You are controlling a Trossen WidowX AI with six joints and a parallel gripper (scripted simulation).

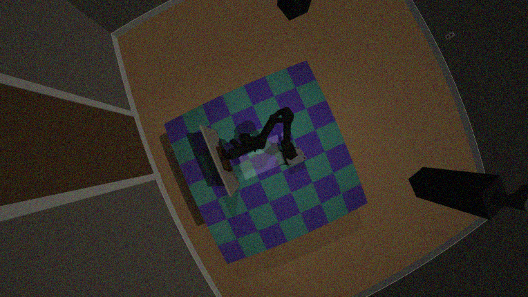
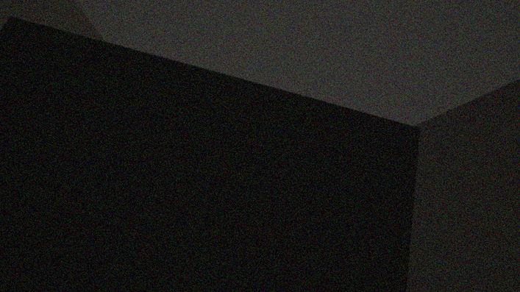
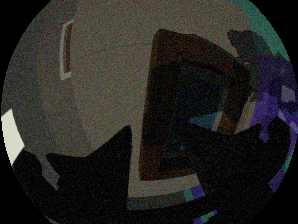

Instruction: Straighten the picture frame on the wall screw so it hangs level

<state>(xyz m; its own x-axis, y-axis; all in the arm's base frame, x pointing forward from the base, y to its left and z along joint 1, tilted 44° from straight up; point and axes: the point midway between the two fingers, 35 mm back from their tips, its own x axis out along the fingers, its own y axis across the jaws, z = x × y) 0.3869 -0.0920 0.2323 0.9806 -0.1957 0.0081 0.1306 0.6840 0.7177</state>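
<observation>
The brown picture frame hangs at the front of the upright pale board. In the wrist view its left bar leans a little; I cannot tell its exact tilt. The screw and the notched strip are hidden. My gripper is at the frame, with its dark fingers parted and one on each side of the frame's lower left part in the wrist view. It is open; whether a finger still touches the frame is too dark to tell.
A checkered mat lies under the arm and board. A dark post-like object is at the right and another dark block at the top edge. A large black shape fills most of the exterior view, which shows neither frame nor arm.
</observation>
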